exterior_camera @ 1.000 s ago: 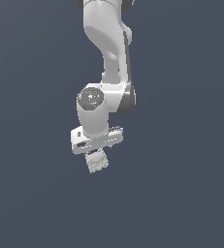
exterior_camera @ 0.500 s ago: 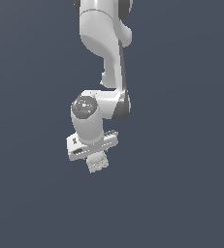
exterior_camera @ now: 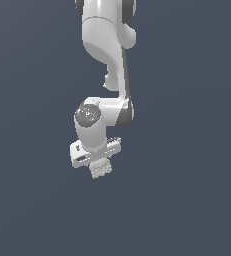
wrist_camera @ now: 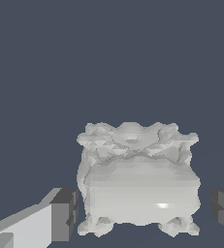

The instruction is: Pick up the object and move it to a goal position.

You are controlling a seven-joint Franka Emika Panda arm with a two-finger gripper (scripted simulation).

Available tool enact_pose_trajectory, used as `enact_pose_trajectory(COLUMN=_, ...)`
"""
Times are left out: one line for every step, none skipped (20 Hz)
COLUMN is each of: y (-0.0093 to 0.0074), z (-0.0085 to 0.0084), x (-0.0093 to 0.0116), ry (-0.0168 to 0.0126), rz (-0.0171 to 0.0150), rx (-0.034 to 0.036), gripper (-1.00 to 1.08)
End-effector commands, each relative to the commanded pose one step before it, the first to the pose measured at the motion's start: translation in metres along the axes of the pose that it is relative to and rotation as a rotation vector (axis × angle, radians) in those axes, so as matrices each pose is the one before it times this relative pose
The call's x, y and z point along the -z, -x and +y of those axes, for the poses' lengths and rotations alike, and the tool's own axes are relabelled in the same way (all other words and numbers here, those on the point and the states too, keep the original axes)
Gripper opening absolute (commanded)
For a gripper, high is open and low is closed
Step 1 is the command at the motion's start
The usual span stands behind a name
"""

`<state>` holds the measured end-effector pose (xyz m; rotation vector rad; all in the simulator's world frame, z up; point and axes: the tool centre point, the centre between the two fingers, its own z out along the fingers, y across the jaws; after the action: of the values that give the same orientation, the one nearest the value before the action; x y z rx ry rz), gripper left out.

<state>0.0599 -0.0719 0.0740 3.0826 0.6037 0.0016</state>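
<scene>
Viewing: 2 frames, exterior and wrist, both against a plain dark slate-blue backdrop with no surface edge visible.
Arm (exterior_camera: pixel 107 55): white Panda links enter from the top of the exterior view and run downward; the round grey-capped wrist joint sits low in the frame, tilted toward the exterior view's left.
Hand bar (exterior_camera: pixel 94 152): white crossbar under the wrist joint, slanted, its end on the exterior view's right sitting higher.
Block (wrist_camera: pixel 138 179): whitish-grey, roughly square, bumpy ridged faces with scalloped edges; a smoother band crosses the side nearest the wrist camera.
Block position: directly beneath the hand bar in the exterior view (exterior_camera: pixel 101 169), narrower than the bar, nothing visible under it.
Gripper (wrist_camera: pixel 145 210): 2 dark finger pads flank the block, 1 on each side.
Fingers (wrist_camera: pixel 64 214): the near pad on its white finger stands just beside the block's side; the other pad, cut by the frame edge, shows a thin dark gap to the block.
Grip state: jaws open wide around the block; contact cannot be told for certain from the wrist view, and the exterior view is too small to settle it.
</scene>
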Motion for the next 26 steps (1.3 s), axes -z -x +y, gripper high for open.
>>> enact_pose_trajectory(y=0.00076, z=-0.00046, x=-0.01416, ry=-0.00067, rz=-0.00114, rx=0.00132, gripper=1.00)
enact_pose_trajectory(y=0.00028, z=0.00023, x=-0.00544, ry=0.00000, rz=0.00000, rx=0.00000, gripper=1.00)
enact_pose_trajectory(y=0.00000, z=-0.00020, x=-0.00453, ry=0.00002, rz=0.00010, rx=0.00068, gripper=1.00)
enact_pose_trajectory(y=0.00013, z=0.00019, x=-0.00376, ry=0.00000, rz=0.00000, rx=0.00000, gripper=1.00)
enact_pose_trajectory(y=-0.00019, z=-0.00022, x=-0.00285, ry=0.00002, rz=0.00010, rx=0.00068, gripper=1.00)
enact_pose_trajectory(y=-0.00009, z=0.00019, x=-0.00208, ry=0.00000, rz=0.00000, rx=0.00000, gripper=1.00)
enact_pose_trajectory(y=-0.00021, z=0.00020, x=-0.00125, ry=0.00000, rz=0.00000, rx=0.00000, gripper=1.00)
enact_pose_trajectory(y=-0.00034, z=0.00021, x=-0.00040, ry=0.00000, rz=0.00000, rx=0.00000, gripper=1.00)
enact_pose_trajectory(y=-0.00038, z=0.00018, x=0.00031, ry=0.00000, rz=0.00000, rx=0.00000, gripper=1.00)
enact_pose_trajectory(y=-0.00014, z=0.00006, x=0.00023, ry=0.00000, rz=0.00000, rx=0.00000, gripper=1.00)
enact_pose_trajectory(y=0.00000, z=0.00000, x=0.00000, ry=0.00000, rz=0.00000, rx=0.00000, gripper=-1.00)
enact_pose_trajectory(y=0.00000, z=0.00000, x=0.00000, ry=0.00000, rz=0.00000, rx=0.00000, gripper=-1.00)
enact_pose_trajectory(y=0.00000, z=0.00000, x=0.00000, ry=0.00000, rz=0.00000, rx=0.00000, gripper=-1.00)
enact_pose_trajectory(y=0.00000, z=0.00000, x=0.00000, ry=0.00000, rz=0.00000, rx=0.00000, gripper=-1.00)
enact_pose_trajectory(y=0.00000, z=0.00000, x=0.00000, ry=0.00000, rz=0.00000, rx=0.00000, gripper=-1.00)
enact_pose_trajectory(y=0.00000, z=0.00000, x=0.00000, ry=0.00000, rz=0.00000, rx=0.00000, gripper=-1.00)
enact_pose_trajectory(y=0.00000, z=0.00000, x=0.00000, ry=0.00000, rz=0.00000, rx=0.00000, gripper=-1.00)
enact_pose_trajectory(y=0.00000, z=0.00000, x=0.00000, ry=0.00000, rz=0.00000, rx=0.00000, gripper=-1.00)
enact_pose_trajectory(y=0.00000, z=0.00000, x=0.00000, ry=0.00000, rz=0.00000, rx=0.00000, gripper=-1.00)
enact_pose_trajectory(y=0.00000, z=0.00000, x=0.00000, ry=0.00000, rz=0.00000, rx=0.00000, gripper=-1.00)
enact_pose_trajectory(y=-0.00984, z=0.00080, x=0.02690, ry=0.01233, rz=0.02717, rx=0.00629, gripper=-1.00)
enact_pose_trajectory(y=0.00018, z=0.00017, x=0.00028, ry=0.00000, rz=0.00000, rx=0.00000, gripper=-1.00)
enact_pose_trajectory(y=0.00056, z=0.00052, x=0.00085, ry=0.00000, rz=0.00000, rx=0.00000, gripper=-1.00)
enact_pose_trajectory(y=0.00095, z=0.00097, x=0.00095, ry=-0.00031, rz=-0.00060, rx=-0.00014, gripper=-1.00)
enact_pose_trajectory(y=0.00130, z=0.00123, x=0.00199, ry=0.00000, rz=0.00000, rx=0.00000, gripper=-1.00)
enact_pose_trajectory(y=0.00170, z=0.00170, x=0.00212, ry=-0.00031, rz=-0.00060, rx=-0.00014, gripper=-1.00)
